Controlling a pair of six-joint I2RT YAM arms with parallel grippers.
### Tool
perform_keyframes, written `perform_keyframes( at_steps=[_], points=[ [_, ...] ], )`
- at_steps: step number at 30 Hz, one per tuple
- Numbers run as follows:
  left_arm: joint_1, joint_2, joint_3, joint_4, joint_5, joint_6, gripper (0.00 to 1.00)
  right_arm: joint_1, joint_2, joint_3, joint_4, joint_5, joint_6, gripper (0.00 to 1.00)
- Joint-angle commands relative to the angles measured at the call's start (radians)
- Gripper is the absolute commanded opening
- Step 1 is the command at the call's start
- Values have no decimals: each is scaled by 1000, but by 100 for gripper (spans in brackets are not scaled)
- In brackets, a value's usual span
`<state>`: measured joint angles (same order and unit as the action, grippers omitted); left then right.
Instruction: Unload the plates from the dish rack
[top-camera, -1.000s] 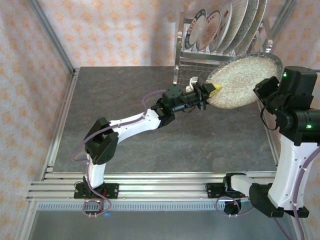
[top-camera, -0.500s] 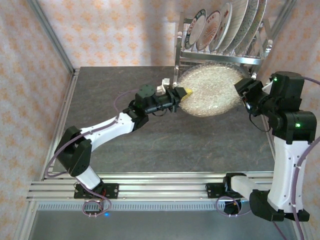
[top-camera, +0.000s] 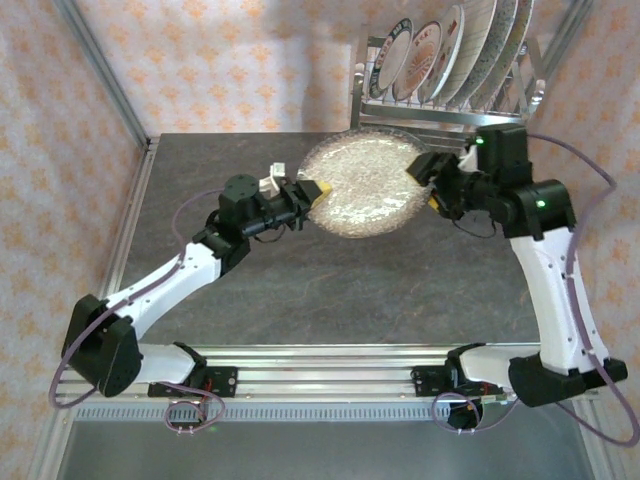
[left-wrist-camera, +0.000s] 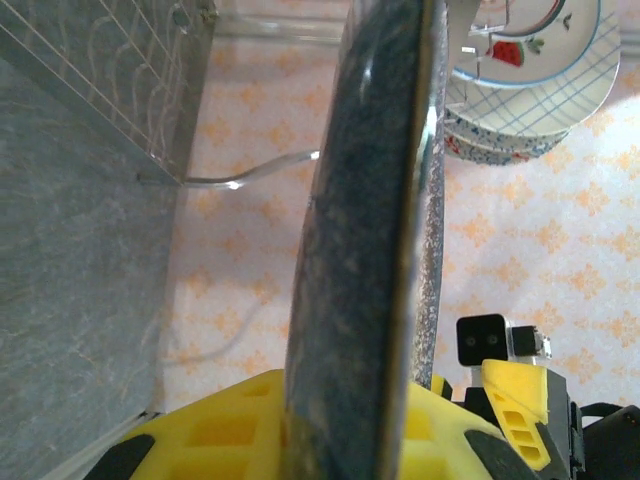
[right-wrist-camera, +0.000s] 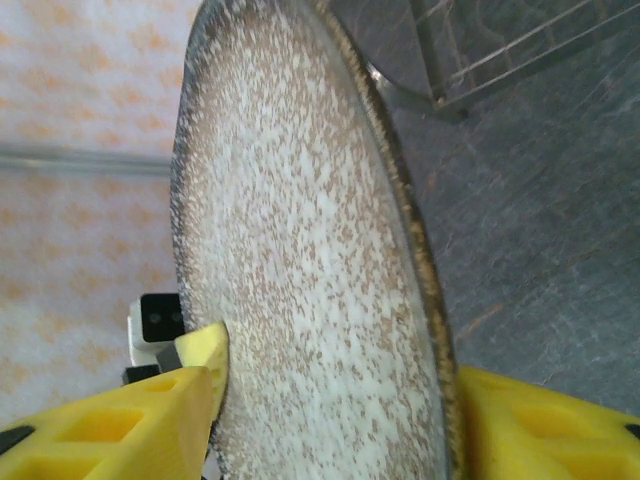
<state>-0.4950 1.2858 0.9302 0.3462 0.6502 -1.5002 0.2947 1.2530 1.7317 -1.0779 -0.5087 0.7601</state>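
A: What does the plate being handled look like?

B: The speckled plate (top-camera: 365, 185) is large and round. Its face is cream, flecked all over with brown, and the rim is darker and mottled. The left wrist view shows it edge-on, with a glossy dark grey underside.

A: Where is it?

B: It's held up over the counter (top-camera: 300, 290), near the far edge and right of the middle, just in front of the dish rack (top-camera: 440, 118) at the far right corner.

A: And who has it?

B: The left fingers (top-camera: 318, 188) are clenched on its left rim. The right fingers (right-wrist-camera: 130, 425) straddle the opposite rim but are spread apart, released.

A: How many of each thing?

B: One plate in the air and one chrome rack. I count six plates (top-camera: 425, 60) standing on edge in the upper slots, though the picture's top edge cuts off the farther ones. One of them has a strawberry print with blue crossed lines (left-wrist-camera: 540, 50).
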Motion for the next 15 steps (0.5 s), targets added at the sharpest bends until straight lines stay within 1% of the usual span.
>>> perform_keyframes(
  at_steps=[1,4,6,10,15],
  points=[
    [32,-126,-5,154,87,25,0,65,19,8,132,22,30,60],
    [96,-202,-45,98,101,35,0,118,73,26,170,19,39,61],
    [146,-241,-78,98,118,15,0,170,123,55,183,26,35,61],
    [243,-294,-147,186,113,-72,0,242,197,84,211,49,33,61],
    [333,-313,-170,263,121,-128,0,271,255,115,250,67,30,61]
  ],
)
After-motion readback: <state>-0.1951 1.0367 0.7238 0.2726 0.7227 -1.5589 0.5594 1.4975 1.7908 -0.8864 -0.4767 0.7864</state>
